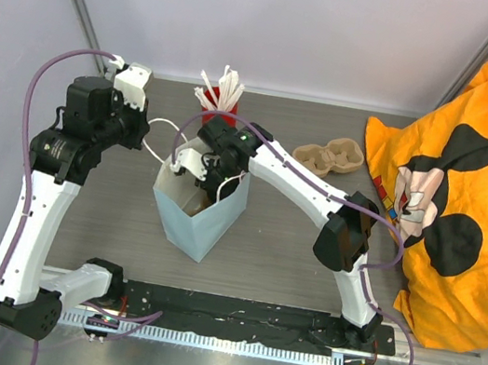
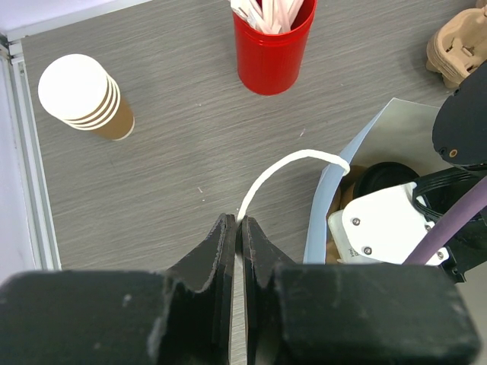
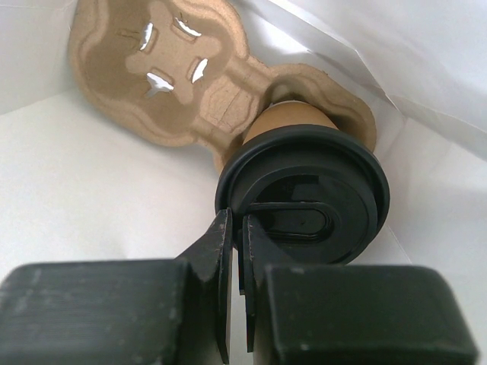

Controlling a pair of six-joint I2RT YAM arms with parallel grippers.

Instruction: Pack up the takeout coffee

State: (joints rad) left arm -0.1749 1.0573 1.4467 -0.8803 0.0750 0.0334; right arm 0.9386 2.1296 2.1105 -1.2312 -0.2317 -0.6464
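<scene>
Only wrist views show left pincer [image 2: 237, 225] gripping handle [image 2: 268, 173], right pincer [image 3: 237, 226] cup [image 3: 294, 119].

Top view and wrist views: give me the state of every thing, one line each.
Bag: upright, open.
Bag handle: pinched by left gripper.
Coffee cup: lidded, seated in the carrier inside bag.
Right gripper: shut on the lid rim.
Cup stack: upright, nested.

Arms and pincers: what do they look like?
The left arm and right arm have white links and black joints, each trailing a purple cable. A green light shows near the right wrist. The left pincer and right pincer have matte black, tapered fingers.
</scene>
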